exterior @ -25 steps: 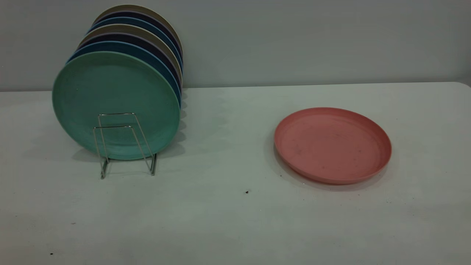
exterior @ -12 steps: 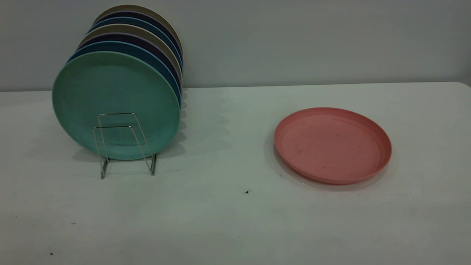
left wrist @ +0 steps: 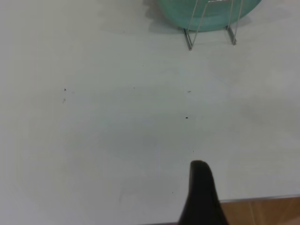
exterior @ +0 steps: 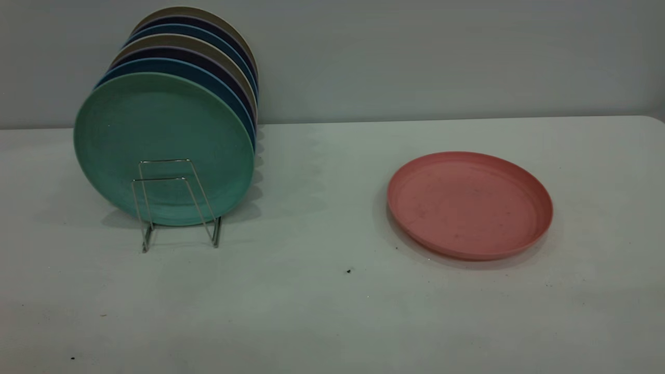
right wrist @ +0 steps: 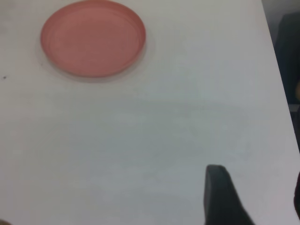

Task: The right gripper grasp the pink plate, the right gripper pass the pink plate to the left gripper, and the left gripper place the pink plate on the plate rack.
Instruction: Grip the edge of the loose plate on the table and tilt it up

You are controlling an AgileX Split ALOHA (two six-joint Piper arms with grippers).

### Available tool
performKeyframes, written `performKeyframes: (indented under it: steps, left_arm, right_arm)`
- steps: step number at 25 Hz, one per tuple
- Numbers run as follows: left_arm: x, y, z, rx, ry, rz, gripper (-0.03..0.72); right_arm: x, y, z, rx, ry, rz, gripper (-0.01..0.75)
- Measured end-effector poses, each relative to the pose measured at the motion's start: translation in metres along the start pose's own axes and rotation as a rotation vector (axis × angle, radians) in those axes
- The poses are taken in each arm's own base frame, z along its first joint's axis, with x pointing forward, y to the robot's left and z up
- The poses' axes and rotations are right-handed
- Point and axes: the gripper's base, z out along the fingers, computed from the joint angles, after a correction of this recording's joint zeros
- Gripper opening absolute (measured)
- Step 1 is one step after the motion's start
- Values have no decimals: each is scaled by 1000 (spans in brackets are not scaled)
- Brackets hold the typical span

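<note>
Seven plates, as far as I could count the overlapping rims, stood on edge in the thin shiny silver wire plate rack (exterior: 176, 202) at the left of the pale bench (exterior: 322, 311), the round teal-green plastic plate (exterior: 161, 140) at the front with two upright wire loops before it. Well apart from them, to the right, the round salmon-pink plastic plate (exterior: 469, 204) lay flat on the bench, face up, with nothing touching it.

Neither arm showed from outside. Each wrist camera caught only one dark finger of its own gripper: the left gripper (left wrist: 202, 194) hung near the bench's front edge, facing the feet of the rack (left wrist: 210, 28), and the right gripper (right wrist: 222, 194) hung well back from the pink plate (right wrist: 93, 37). Though only one finger was visible on each, the left was spread wide and the right partly open.

No step looked begun. The trouble ahead, to my mind, was the flat lie of the plate: its low upturned rim gave little to bite on, and a gripper coming in shallow could push the light plate along the smooth bench instead of catching it. Later, a weak hold during the pass could drop it, and a careless placing could knock the standing plates.
</note>
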Motion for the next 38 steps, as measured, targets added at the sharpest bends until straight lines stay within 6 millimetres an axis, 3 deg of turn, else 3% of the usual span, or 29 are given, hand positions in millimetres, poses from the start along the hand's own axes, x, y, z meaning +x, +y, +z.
performKeyframes:
  steps: [15, 18, 21, 25, 32, 38]
  left_arm:
    - [0, 0, 0, 0, -3, 9, 566]
    - [-13, -2, -4, 26, -28, 41, 566]
    - [-34, -5, 8, 61, 43, 46, 566]
    - [-61, -12, 39, 158, 134, 22, 566]
    - [-94, -28, 90, 370, 177, 14, 566]
    - [-114, -28, 130, 378, 228, -49, 566]
  right_arm:
    - [0, 0, 0, 1, -1, -3, 390]
    - [-8, -1, -1, 3, -23, -31, 390]
    - [-26, -1, 8, -2, -60, -57, 390]
    - [-48, 4, 37, -74, 8, -71, 390]
    - [-71, 27, 102, -372, 185, -35, 390]
    - [-78, 37, 167, -495, 265, 84, 390]
